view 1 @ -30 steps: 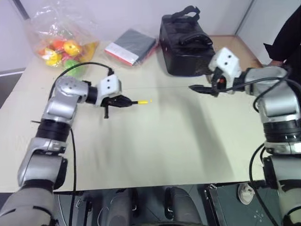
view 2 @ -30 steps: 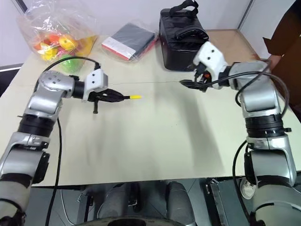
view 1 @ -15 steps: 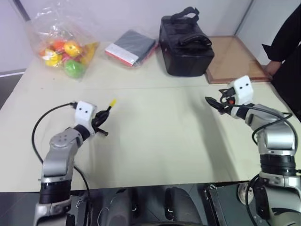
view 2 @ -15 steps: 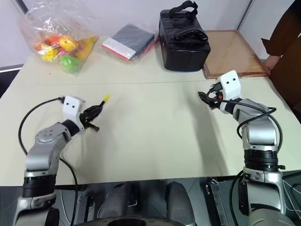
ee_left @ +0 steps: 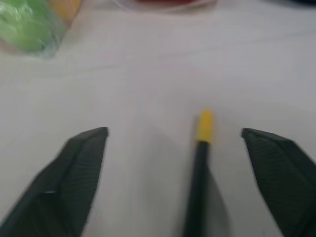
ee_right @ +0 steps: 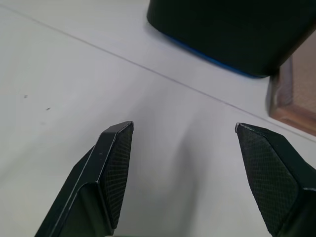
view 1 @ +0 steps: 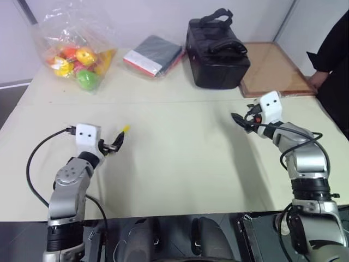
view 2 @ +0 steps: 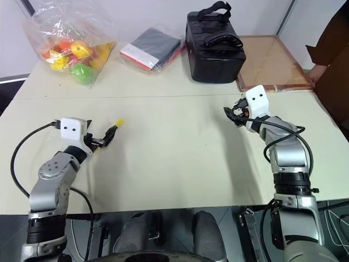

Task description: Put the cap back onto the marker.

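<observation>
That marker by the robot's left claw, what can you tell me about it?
The marker is a thin black stick, plastic by its look, with a small yellow cap on its far end. It lies between the open fingers of the left claw, nearer one finger, and neither finger touches it. Its capped end points away from the robot over the pale table. Its near end is hidden.

A pale cream table (view 1: 180, 164) carries, along its far edge, a clear bag of coloured toys (view 1: 73, 46), a flat dark packet with a red-and-white edge (view 1: 152, 54), a black zipped bag (view 1: 215, 52) and a wooden-framed board (view 1: 272, 68).
</observation>
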